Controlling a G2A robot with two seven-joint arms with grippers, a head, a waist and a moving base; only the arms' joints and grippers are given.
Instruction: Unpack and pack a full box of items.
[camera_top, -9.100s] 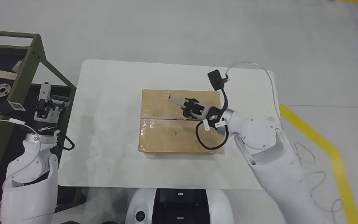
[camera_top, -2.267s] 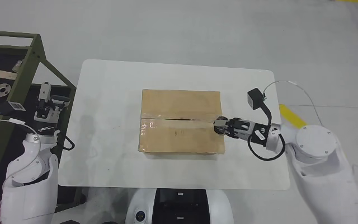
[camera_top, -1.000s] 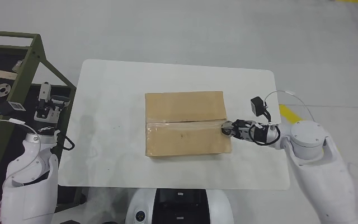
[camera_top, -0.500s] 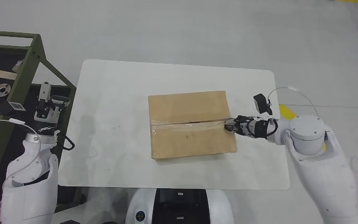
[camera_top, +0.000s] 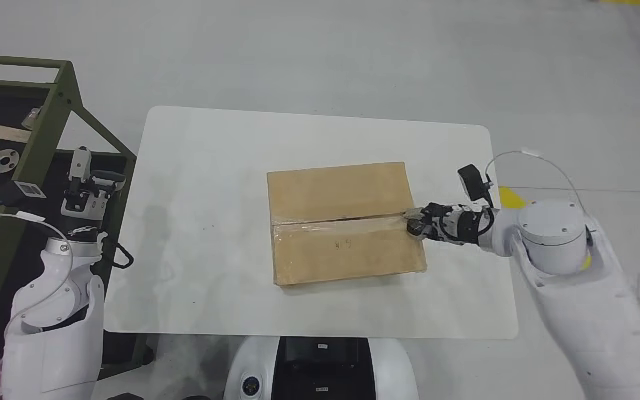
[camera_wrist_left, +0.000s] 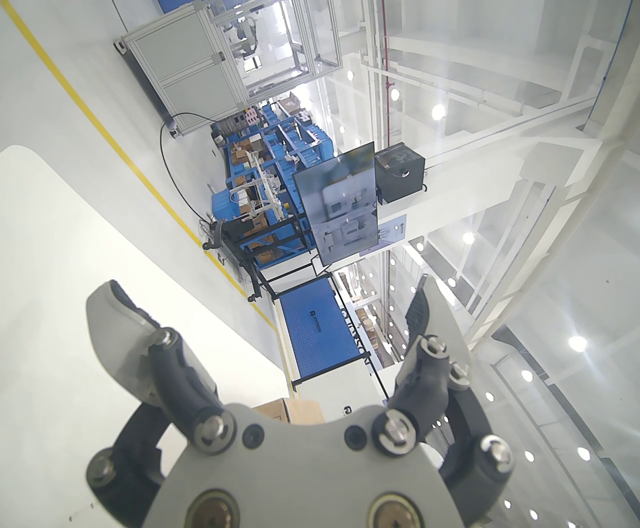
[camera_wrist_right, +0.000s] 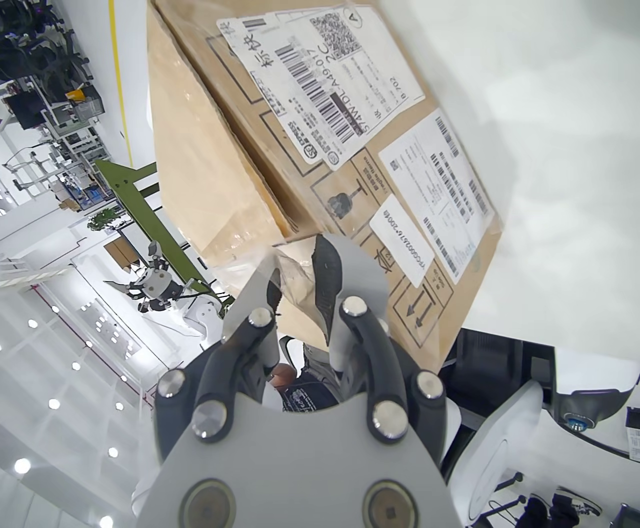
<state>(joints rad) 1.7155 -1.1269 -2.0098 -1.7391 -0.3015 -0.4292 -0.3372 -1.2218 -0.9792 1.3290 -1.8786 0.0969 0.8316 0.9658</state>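
A closed cardboard box (camera_top: 345, 222) lies in the middle of the white table (camera_top: 200, 200), a strip of clear tape (camera_top: 335, 229) running along its top seam. At the box's right edge, my right gripper (camera_top: 415, 224) is partly open around the crumpled, peeled end of that tape (camera_wrist_right: 292, 272). In the right wrist view the box (camera_wrist_right: 210, 165) has several printed labels (camera_wrist_right: 320, 90) on its side, just beyond the gripper (camera_wrist_right: 295, 270). My left gripper (camera_top: 78, 180) stays off the table's left edge; its fingers (camera_wrist_left: 112, 300) stand wide open and empty around the gripper's centre (camera_wrist_left: 270, 300).
A dark green metal cart (camera_top: 60, 95) with small parts stands at the left beside the table. A black module on a white cable (camera_top: 470, 182) rides near the right wrist. Bare table (camera_wrist_left: 50, 250) surrounds the box on all sides.
The right gripper went from the box top to its right edge and pulled rightwards on the tape; the box slid right and turned slightly. The left arm stayed put.
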